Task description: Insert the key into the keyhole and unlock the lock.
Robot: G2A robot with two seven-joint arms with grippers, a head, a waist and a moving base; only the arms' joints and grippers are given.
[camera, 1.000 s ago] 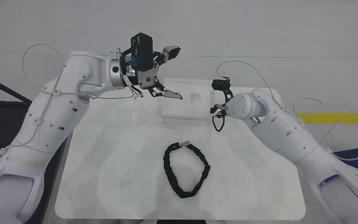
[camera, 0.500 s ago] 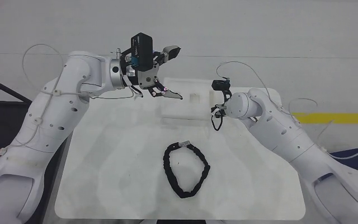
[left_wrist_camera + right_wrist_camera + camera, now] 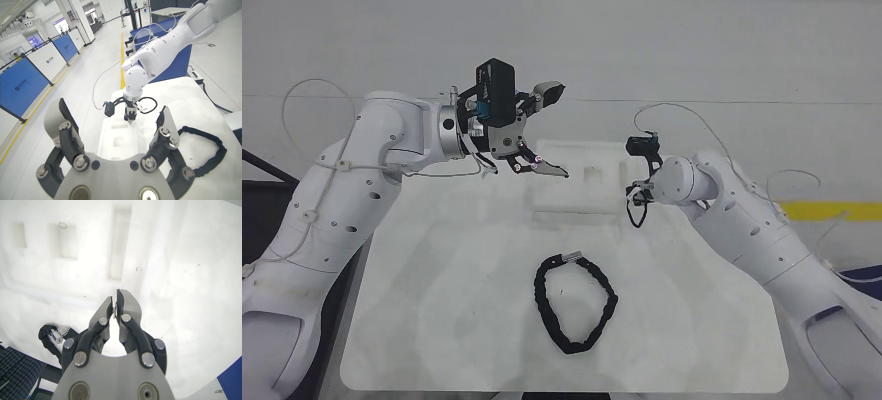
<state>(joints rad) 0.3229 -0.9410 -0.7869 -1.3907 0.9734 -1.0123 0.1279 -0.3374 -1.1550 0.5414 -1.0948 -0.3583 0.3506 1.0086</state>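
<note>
One step looks done: the right gripper (image 3: 114,300) is clenched on the small flat silver metal key (image 3: 114,310), held over the white foam tray (image 3: 572,195). Insertion and turning are left. The black fabric-sleeved chain lock (image 3: 575,300) lies on the white tabletop (image 3: 442,300) nearer the robot, its silver keyhole cylinder (image 3: 56,336) untouched, and the left gripper (image 3: 113,108) hangs spread wide, holding nothing.

The white bench (image 3: 432,300) has rounded corners. A black fabric-sleeved chain lock (image 3: 539,290) lies in a closed loop near its middle, with the metal lock barrel (image 3: 567,258) on the loop's far side. A white foam tray (image 3: 562,197) with rectangular recesses sits at the middle of the far edge.
</note>
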